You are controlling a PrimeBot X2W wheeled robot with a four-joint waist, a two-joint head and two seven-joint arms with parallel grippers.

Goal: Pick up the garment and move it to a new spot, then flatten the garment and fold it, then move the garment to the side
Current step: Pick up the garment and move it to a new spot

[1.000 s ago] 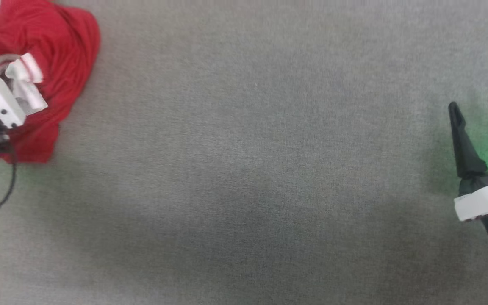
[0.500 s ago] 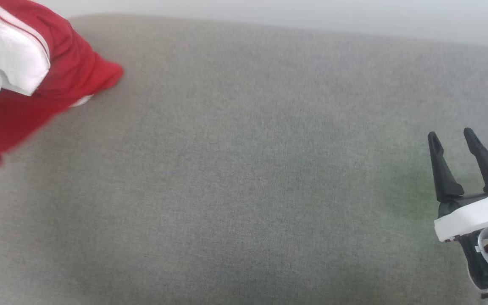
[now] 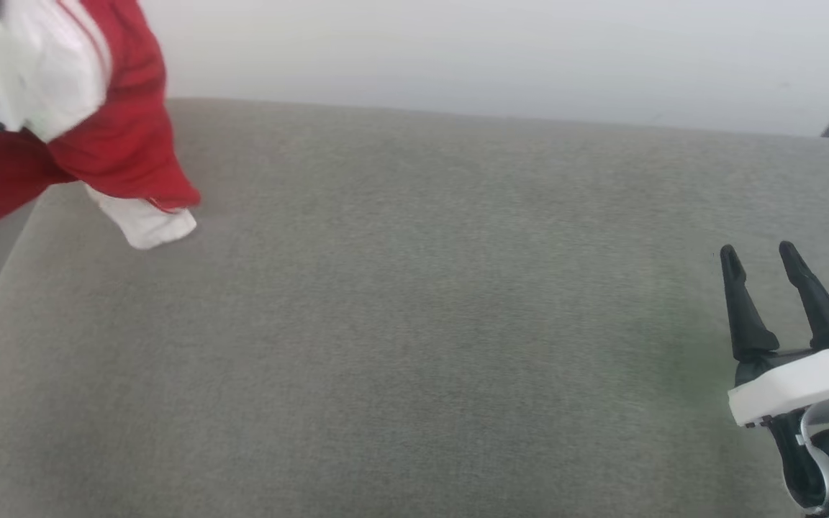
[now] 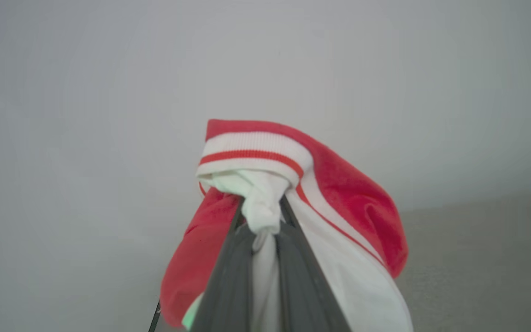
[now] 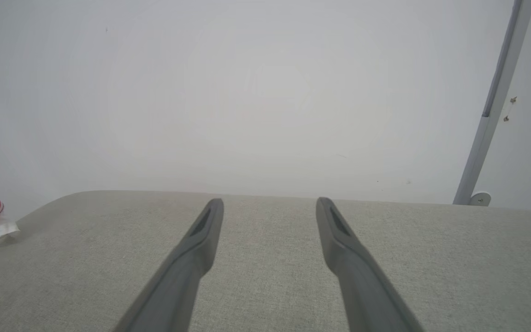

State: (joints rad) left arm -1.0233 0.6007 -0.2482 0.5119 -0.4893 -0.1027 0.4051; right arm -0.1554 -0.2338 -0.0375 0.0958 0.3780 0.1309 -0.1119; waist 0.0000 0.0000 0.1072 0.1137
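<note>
Left tool (image 4: 262,210) clamped on shirt (image 3: 123,137) at a white cuff. Shirt hangs over counter (image 3: 414,324) far-left corner, lowest white sleeve about touching it. Right tool (image 3: 758,253) apart, empty, near right edge.

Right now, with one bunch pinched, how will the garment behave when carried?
Probably floppy: the garment hangs in loose folds from the shut left jaws, its white end drooping to the grey surface. Likely light: one small pinch holds it. It may drag.
</note>
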